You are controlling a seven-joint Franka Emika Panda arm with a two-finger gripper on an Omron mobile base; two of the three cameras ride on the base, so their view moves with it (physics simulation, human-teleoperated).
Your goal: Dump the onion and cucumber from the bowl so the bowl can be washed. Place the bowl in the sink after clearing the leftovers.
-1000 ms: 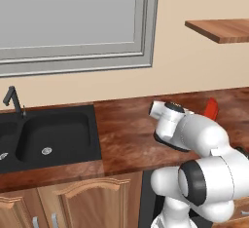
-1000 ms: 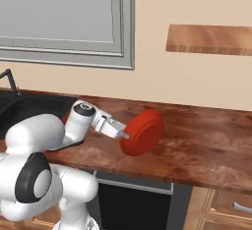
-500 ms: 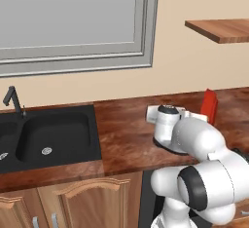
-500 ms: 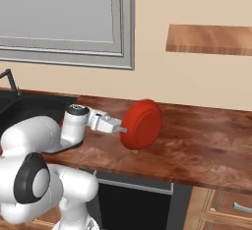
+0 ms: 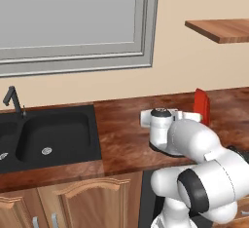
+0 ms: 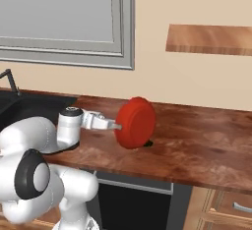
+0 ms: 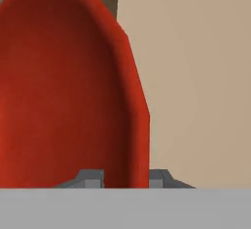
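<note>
One long wooden counter (image 6: pixel 197 145) runs across your scene under a beige wall, with a grey-framed window (image 5: pixel 73 22) above its left half and a wooden shelf (image 6: pixel 209 38) high on the right. Below the counter you have wood cabinet doors (image 5: pixel 63 205) on the left. The black sink (image 5: pixel 46 134) is set into the counter's left end, its silver drain (image 5: pixel 46 150) showing on the basin floor and the dark faucet (image 5: pixel 13 100) standing at its far edge.

Your red bowl (image 6: pixel 136 123) is well right of the sink, held up on edge above the counter so that its underside faces the right base camera. The gripper (image 6: pixel 116 125) is clamped narrow on the bowl's rim; in the hand view you see a finger (image 7: pixel 90 178) on either side of that rim and the bowl's smooth red inside beside them.

From the left base view you see the bowl edge-on as a thin red sliver behind the arm. From the right base view you get a small dark shape (image 6: pixel 147 144) on the counter just below the bowl; you cannot tell what it is.
</note>
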